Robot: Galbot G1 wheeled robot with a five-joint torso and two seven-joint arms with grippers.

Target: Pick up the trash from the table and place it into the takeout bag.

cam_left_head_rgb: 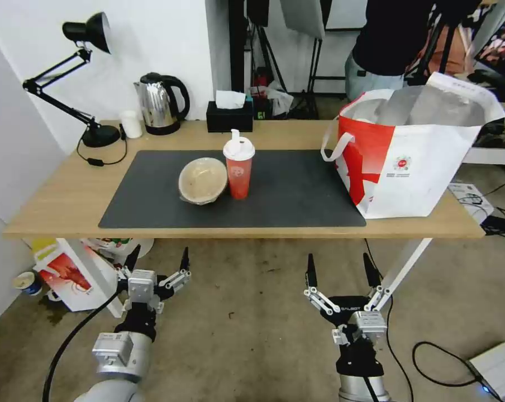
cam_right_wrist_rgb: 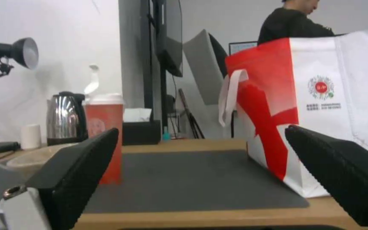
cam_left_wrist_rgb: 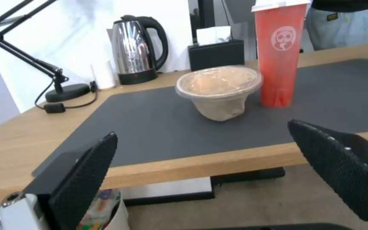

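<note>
- The left end effector (cam_left_head_rgb: 157, 262) is held in front of the front edge of the table (cam_left_head_rgb: 68, 195), above the height of its top, toward its left side, with its fingers spread and holding nothing.
- The wrapped bowl (cam_left_head_rgb: 202, 180) sits tilted on the grey mat (cam_left_head_rgb: 152, 206), near the middle of the table. Its plastic film looks slippery, so I think a shallow pinch could slide off it.
- The red cup (cam_left_head_rgb: 239, 170) stands upright just beside the bowl, perhaps touching it. It is tall and narrow, so a finger pushing the bowl sideways could tip the cup over, and the lid could leak.
- The mat is free in front of the bowl and between the cup and the bag, which gives good room to approach.
- The right end effector (cam_left_head_rgb: 339, 268) is moving in front of the front edge, also above the height of the table top, spread and empty.
- The takeout bag (cam_left_head_rgb: 414, 151) stands open at the right end, its base close to the front right corner. A load catching its rim or its soft wall could fold it or push it off.
</note>
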